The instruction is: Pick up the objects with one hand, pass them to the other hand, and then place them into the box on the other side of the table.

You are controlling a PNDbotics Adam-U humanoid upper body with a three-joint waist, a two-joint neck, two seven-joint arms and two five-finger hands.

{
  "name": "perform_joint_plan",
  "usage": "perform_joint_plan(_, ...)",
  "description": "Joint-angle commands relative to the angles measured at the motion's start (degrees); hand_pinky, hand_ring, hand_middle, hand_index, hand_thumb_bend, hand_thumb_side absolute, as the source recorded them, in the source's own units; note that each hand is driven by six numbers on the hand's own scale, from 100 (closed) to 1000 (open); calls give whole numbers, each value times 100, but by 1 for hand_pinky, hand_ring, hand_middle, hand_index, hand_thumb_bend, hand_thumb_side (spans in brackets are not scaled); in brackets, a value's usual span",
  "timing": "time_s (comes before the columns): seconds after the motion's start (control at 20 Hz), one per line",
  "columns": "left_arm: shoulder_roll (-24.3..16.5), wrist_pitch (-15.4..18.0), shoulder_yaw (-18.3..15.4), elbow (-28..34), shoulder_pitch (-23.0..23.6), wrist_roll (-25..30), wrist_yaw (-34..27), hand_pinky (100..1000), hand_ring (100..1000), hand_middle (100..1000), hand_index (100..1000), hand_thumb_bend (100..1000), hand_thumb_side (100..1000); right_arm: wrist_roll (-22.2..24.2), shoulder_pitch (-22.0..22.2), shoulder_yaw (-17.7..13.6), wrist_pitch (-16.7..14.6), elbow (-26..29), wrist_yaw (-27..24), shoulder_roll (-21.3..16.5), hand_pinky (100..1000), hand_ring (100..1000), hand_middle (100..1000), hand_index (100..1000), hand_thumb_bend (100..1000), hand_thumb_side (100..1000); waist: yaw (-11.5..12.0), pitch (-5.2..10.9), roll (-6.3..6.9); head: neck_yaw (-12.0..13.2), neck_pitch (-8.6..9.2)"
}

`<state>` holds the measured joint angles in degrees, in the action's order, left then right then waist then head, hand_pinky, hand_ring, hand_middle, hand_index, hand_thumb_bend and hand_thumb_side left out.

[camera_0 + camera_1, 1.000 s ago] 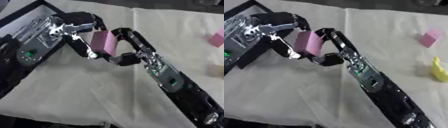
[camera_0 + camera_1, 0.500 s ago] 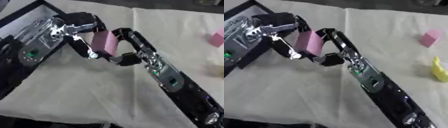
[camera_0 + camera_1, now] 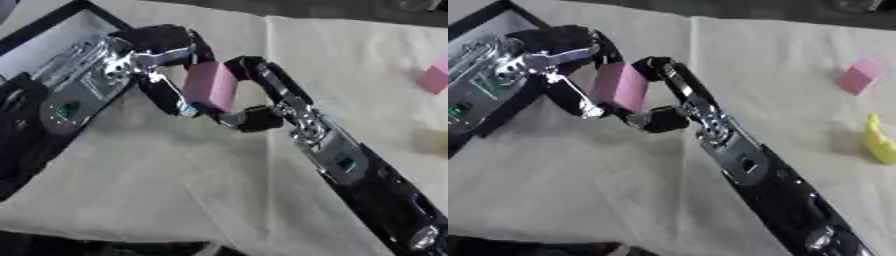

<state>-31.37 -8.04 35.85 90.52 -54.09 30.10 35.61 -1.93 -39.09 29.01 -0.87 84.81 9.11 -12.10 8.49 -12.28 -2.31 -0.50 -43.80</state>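
Note:
A pink rectangular block (image 3: 210, 86) hangs above the cloth-covered table (image 3: 175, 190), left of centre, held between both hands. My left hand (image 3: 162, 46) comes in from the left, its fingers curled over the block's top left and its thumb under it. My right hand (image 3: 261, 80) reaches up from the lower right, fingers curled over the block's right side and thumb below. The black-rimmed box (image 3: 48, 24) lies at the upper left, partly hidden behind my left arm.
A small pink cube (image 3: 859, 76) and a yellow object (image 3: 878, 140) lie on the cloth at the right edge. My right forearm (image 3: 754, 170) crosses the table diagonally from the lower right. The table's near edge runs along the bottom.

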Motion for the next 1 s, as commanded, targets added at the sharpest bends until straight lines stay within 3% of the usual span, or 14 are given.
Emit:
perform_joint_plan(0.05,-113,12,-79,93,-83,-31,115,705,606,494,499,219,179,96,-92,-7,1,183,205,-76,841,768,724,816,648,100,-15,124,30,40,-32)
perform_joint_plan(0.2,-144,31,-107,85,-66,-17,238,707,604,490,494,229,167,253,-90,-4,-23,223,426,-92,858,810,770,851,687,112,-20,128,36,52,-32)
perform_joint_plan(0.5,-274,80,-153,132,-11,157,357,708,605,488,489,246,161,429,-65,-41,-54,237,734,-114,875,844,808,899,621,319,-28,136,46,88,-32)
perform_joint_plan(0.8,-381,-7,-253,343,52,289,279,699,600,483,484,232,156,448,-59,-52,-67,259,805,-124,876,849,814,903,619,318,-28,140,47,105,-32)
perform_joint_plan(1.0,-671,-174,-489,693,238,348,28,696,597,482,482,230,154,403,-38,-81,-10,273,811,-209,874,849,815,900,619,309,-22,140,50,91,-32)
